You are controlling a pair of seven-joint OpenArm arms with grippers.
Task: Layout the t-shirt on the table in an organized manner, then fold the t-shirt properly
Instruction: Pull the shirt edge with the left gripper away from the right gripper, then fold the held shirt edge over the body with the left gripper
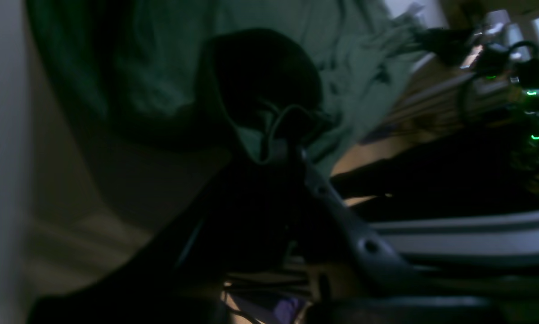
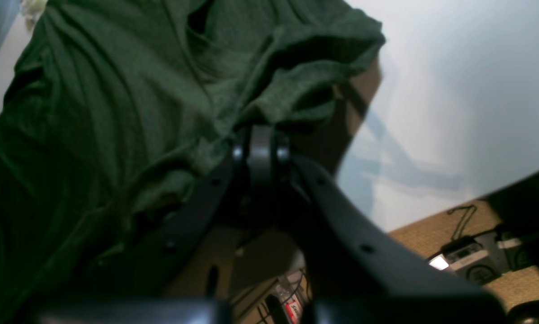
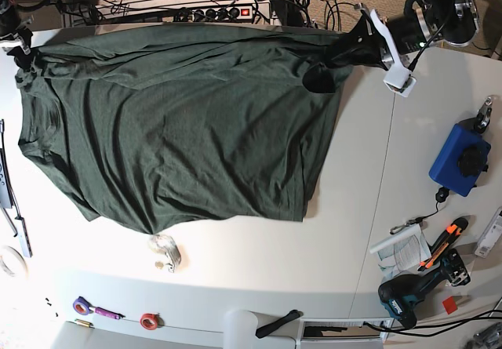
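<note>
Right now both of my grippers are pinched shut on cloth. My left gripper [image 3: 345, 49] sits at the far right corner of the t-shirt [image 3: 180, 121], and in my left wrist view a bit of green cloth is squeezed in the dark tips [image 1: 274, 148]. My right gripper [image 2: 260, 135] holds a bunched edge at the far left corner, where only a little of it shows in the top view [image 3: 23, 47].

The t-shirt lies spread over the left and middle of the table [image 3: 353, 231]. Its far edge is pulled almost straight between my two grippers, close to the far edge of the table. The near edge is wavy and the cloth has many wrinkles.

What could go wrong? I think I hold only a small bit of cloth on each side. If I pull too hard or too fast, a corner may slip out and the shirt would flop down crooked. If one arm moves more than the other, the shirt may twist.

The far edge is close to the cables [image 3: 196, 8] behind the table. If I drag that way, the cloth may slide off. A small clear thing [image 3: 165, 251] lies just beside the near edge, and the shirt could catch it.
</note>
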